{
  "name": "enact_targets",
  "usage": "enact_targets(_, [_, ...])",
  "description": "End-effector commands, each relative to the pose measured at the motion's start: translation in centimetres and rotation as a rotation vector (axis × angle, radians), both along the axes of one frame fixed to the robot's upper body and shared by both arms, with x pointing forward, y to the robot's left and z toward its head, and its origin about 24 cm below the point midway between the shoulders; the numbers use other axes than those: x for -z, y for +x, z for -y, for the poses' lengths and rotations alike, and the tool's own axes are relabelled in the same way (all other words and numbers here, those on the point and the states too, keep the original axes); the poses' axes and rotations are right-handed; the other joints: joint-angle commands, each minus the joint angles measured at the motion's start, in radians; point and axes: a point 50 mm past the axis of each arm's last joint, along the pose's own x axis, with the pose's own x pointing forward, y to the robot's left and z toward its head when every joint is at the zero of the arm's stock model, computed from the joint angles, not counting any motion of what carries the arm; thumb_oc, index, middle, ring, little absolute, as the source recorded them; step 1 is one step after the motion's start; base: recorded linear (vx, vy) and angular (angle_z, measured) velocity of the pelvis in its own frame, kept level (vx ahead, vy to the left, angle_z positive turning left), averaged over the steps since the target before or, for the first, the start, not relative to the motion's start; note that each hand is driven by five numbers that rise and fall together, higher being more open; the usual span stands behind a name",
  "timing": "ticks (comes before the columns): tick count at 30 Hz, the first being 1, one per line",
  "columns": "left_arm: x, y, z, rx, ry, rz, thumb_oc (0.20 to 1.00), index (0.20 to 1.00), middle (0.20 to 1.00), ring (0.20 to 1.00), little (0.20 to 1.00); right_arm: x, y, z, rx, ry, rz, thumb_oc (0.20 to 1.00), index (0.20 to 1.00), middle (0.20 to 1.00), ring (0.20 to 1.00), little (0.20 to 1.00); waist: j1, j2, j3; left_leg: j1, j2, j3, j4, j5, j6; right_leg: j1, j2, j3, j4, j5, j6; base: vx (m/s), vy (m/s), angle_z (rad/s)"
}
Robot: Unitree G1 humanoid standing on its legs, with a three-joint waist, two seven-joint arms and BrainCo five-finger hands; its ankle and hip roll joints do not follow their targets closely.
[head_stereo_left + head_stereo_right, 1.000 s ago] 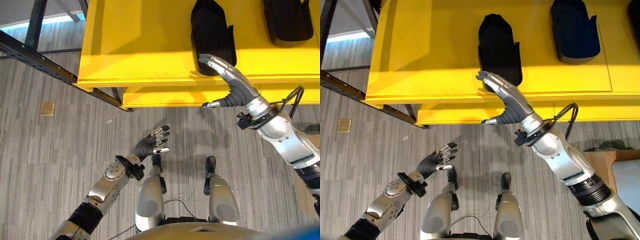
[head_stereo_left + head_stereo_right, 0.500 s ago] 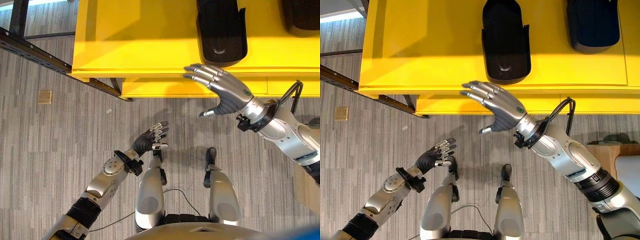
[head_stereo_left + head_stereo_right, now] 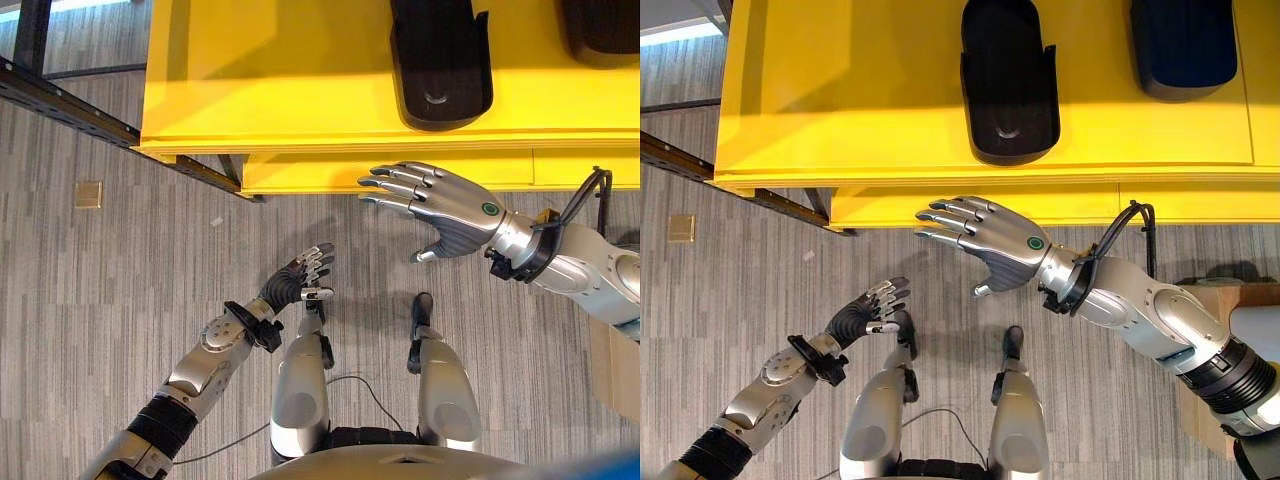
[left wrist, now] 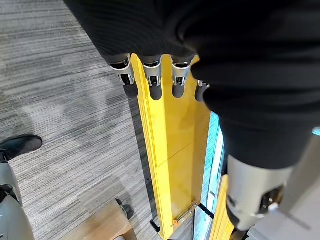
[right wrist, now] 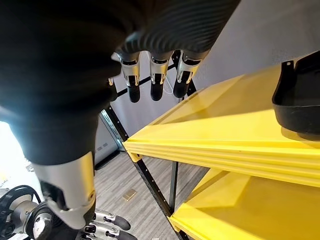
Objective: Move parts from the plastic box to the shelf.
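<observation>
The yellow shelf (image 3: 300,80) carries a black moulded part (image 3: 1008,80) near its front edge, while the right hand (image 3: 995,245) hovers below that edge, fingers spread and empty, and the left hand (image 3: 298,283) hangs lower over the carpet, fingers loosely apart, holding nothing

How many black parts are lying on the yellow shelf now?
2: one black part above the right robot hand, another further right, cut by the view's edge. Others may lie beyond view.
</observation>
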Motion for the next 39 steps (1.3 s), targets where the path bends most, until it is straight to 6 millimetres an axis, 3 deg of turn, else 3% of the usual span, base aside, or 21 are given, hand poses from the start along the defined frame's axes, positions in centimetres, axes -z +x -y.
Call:
enact_targets(1, [-0.3, -1.2, 0.1, 0.013, -0.040, 0.039, 1.000, 1.000, 1.000, 1.000, 1.000, -1.9, -0.1, 0.5, 0.043, 0.025, 0.118, 1.000, 1.000, 1.000, 1.000, 1.000, -0.008, -0.012, -0.005, -0.017, -0.047, -0.054, 0.072, -0.123, 0.028, -0.005, 0.055, -0.059, 0.083, -0.089, -0.022, 0.00, 0.000, 0.00])
enact_targets(7, [-0.5, -1.1, 0.2, -0.003, -0.043, 0.042, 1.000, 1.000, 1.000, 1.000, 1.000, -1.4, 0.8, 2.3, 0.189, 0.066, 0.116, 1.000, 1.000, 1.000, 1.000, 1.000, -0.024, -0.016, -0.005, -0.015, -0.040, -0.041, 0.071, -0.124, 0.027, -0.007, 0.056, -0.052, 0.080, -0.089, -0.021, -0.01, 0.003, -0.03])
enact_targets(15, [-0.7, -0.9, 0.3, -0.012, -0.052, 0.043, 1.000, 1.000, 1.000, 1.000, 1.000, -1.7, 1.5, 3.1, 0.266, 0.121, 0.165, 1.000, 1.000, 1.000, 1.000, 1.000, -0.033, -0.011, -0.005, -0.017, -0.035, -0.033, 0.072, -0.126, 0.026, -0.014, 0.054, -0.050, 0.086, -0.093, -0.023, -0.01, 0.003, -0.03])
enact_targets(26, [-0.8, -0.8, 0.2, -0.023, -0.061, 0.049, 1.000, 1.000, 1.000, 1.000, 1.000, -2.3, 2.3, 3.5, 0.327, 0.103, 0.252, 1.000, 1.000, 1.000, 1.000, 1.000, -0.029, -0.003, -0.005, -0.023, -0.036, -0.036, 0.069, -0.122, 0.023, -0.025, 0.055, -0.051, 0.093, -0.097, -0.025, 0.00, 0.000, 0.00])
enact_targets(39, [-0.6, -0.8, 0.4, -0.004, -0.040, 0.045, 1.000, 1.000, 1.000, 1.000, 1.000, -2.7, 3.5, 3.6, 0.392, 0.068, 0.218, 1.000, 1.000, 1.000, 1.000, 1.000, -0.019, 0.004, -0.005, -0.028, -0.035, -0.035, 0.078, -0.124, 0.022, -0.031, 0.048, -0.060, 0.106, -0.102, -0.029, 0.00, 0.000, 0.00])
